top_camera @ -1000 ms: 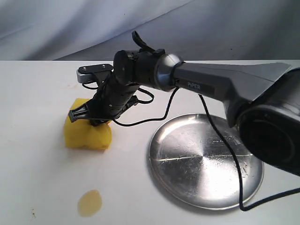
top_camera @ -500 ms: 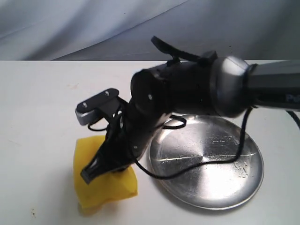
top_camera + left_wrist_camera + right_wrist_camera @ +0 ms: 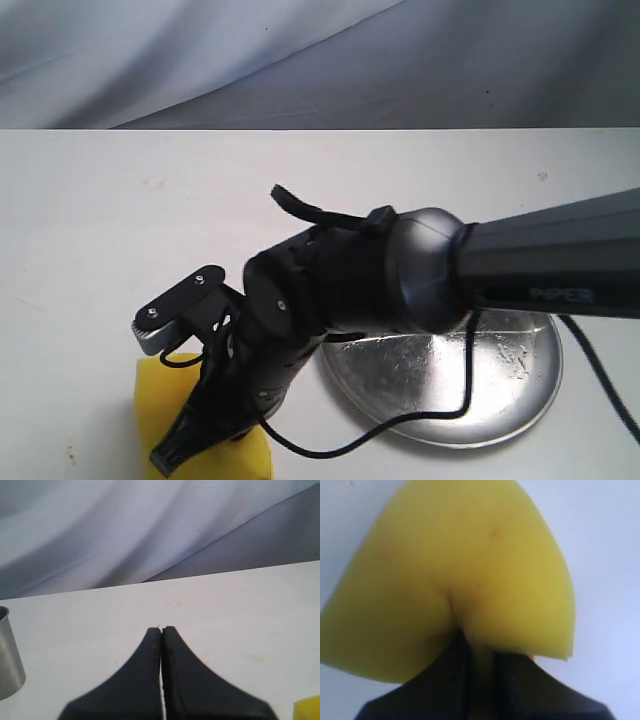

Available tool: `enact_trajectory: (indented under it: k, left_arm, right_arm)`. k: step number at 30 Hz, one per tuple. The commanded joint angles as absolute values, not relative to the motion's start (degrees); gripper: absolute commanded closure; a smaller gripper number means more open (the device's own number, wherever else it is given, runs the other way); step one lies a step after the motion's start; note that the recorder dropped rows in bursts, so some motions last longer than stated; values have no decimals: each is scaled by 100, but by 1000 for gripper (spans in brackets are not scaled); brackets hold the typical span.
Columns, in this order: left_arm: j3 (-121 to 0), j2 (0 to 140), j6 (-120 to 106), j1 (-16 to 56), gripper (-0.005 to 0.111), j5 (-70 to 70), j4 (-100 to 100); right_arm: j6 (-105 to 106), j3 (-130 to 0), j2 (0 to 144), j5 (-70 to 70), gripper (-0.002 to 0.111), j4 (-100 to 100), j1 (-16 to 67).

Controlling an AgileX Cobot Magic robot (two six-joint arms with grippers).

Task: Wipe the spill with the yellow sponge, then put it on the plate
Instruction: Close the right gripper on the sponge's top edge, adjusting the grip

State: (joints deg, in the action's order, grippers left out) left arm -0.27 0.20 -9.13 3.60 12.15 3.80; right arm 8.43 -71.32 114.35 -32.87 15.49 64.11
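Note:
My right gripper (image 3: 195, 445) reaches across to the front left of the white table and is shut on the yellow sponge (image 3: 160, 400), pressing it down against the tabletop. Up close, the sponge (image 3: 460, 570) bulges around the pinched fingers (image 3: 445, 680). The spill is hidden; no amber puddle shows beside the sponge or the arm. The silver plate (image 3: 505, 380) lies to the right of the sponge, its back part covered by the right arm. My left gripper (image 3: 161, 630) is shut on nothing and hovers over bare table; a yellow sponge corner (image 3: 307, 709) shows at that view's edge.
The right arm's black cable (image 3: 440, 415) loops over the plate's front rim. A metal cylinder (image 3: 7, 655) stands on the table in the left wrist view. A grey cloth backdrop (image 3: 300, 60) hangs behind the table's far edge.
The right gripper has carried the sponge from the middle left toward the front edge, onto the spot where the spill lay; the puddle no longer shows.

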Motion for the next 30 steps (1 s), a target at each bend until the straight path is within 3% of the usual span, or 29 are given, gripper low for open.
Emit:
enact_trajectory:
  k: [1,9,15,30]
  left_arm:
    - [0,0,-915,395,107,1177,394]
    - [0,0,-915,395,107,1177,394]
    - [0,0,-915,395,107,1177,394]
    - [0,0,-915,395,107,1177,394]
  right_arm:
    - [915,-7873,12096,-3456,108,1610,6479]
    - [697,-9410,12847,-3892,108,1373,6298]
    - [507,-9511,12902,-4493,108,1238,5879]
    - [749,-7118,11626,-4269,108,1071,5819]
